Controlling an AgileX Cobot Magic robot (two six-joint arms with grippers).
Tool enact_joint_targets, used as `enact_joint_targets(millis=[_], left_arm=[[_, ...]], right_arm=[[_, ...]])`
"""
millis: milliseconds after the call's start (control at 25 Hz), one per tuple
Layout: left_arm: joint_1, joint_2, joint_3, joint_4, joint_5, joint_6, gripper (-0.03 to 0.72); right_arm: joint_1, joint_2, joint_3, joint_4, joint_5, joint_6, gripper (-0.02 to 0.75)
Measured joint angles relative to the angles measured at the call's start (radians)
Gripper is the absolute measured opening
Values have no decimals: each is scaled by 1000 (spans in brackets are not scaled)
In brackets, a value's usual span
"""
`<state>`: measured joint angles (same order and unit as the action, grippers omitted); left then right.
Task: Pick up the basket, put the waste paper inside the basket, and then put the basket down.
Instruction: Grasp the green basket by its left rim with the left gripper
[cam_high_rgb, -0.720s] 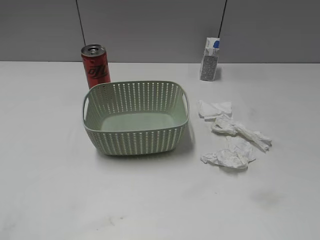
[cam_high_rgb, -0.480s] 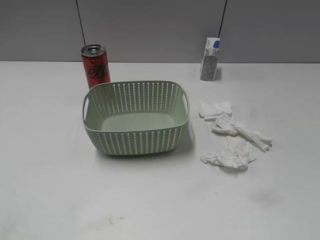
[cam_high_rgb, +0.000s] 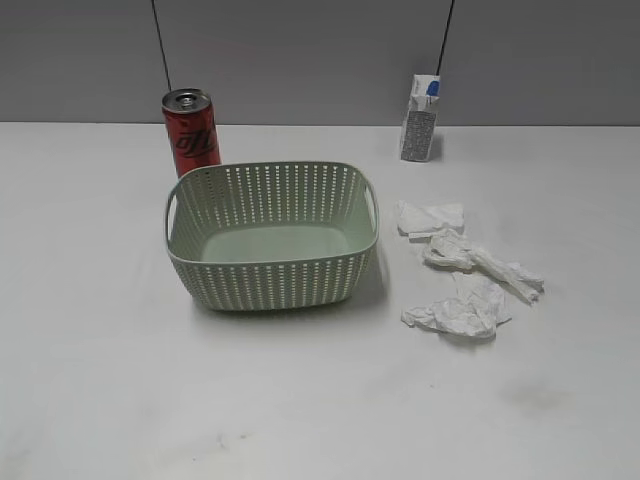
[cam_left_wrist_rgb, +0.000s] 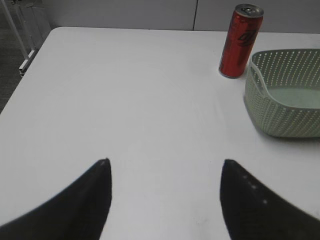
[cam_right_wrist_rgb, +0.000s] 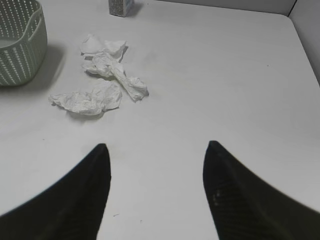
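The pale sage-green basket (cam_high_rgb: 271, 236) stands empty on the white table, left of centre; it also shows at the right edge of the left wrist view (cam_left_wrist_rgb: 285, 95) and the top left of the right wrist view (cam_right_wrist_rgb: 19, 42). Three crumpled white waste paper wads (cam_high_rgb: 462, 265) lie to its right, apart from it, and show in the right wrist view (cam_right_wrist_rgb: 102, 75). My left gripper (cam_left_wrist_rgb: 165, 162) is open and empty over bare table, well left of the basket. My right gripper (cam_right_wrist_rgb: 156, 145) is open and empty, nearer than the wads. Neither gripper shows in the exterior view.
A red drink can (cam_high_rgb: 191, 132) stands just behind the basket's left corner, also in the left wrist view (cam_left_wrist_rgb: 240, 41). A white-and-blue carton (cam_high_rgb: 420, 132) stands at the back right. The table's left edge (cam_left_wrist_rgb: 22, 80) and right edge (cam_right_wrist_rgb: 302, 45) are in view.
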<state>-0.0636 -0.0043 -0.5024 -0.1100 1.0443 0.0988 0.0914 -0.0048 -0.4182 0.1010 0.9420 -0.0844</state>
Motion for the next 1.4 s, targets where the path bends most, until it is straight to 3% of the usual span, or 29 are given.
enact_joint_targets(millis=[360,600,760,1000,1120,1400], left_arm=[[0,117,-33,-69,-105,23,514],[0,387,-86,-196,-236,115,514],[0,600,-163,-220,-272,148,515],[-2,913,-334,-250,-322,234,610],[-25,1072,-433,-259,-329,247,645],[-172,1458,-679,-258,-326,243,647]], right_arm=[[0,0,0,0,0,0,446],[0,0,0,2,0,0,445],[0,0,0,3,0,0,445],[0,0,0,3,0,0,445],[0,0,0,3,0,-1,445],[0,0,0,3,0,0,445]])
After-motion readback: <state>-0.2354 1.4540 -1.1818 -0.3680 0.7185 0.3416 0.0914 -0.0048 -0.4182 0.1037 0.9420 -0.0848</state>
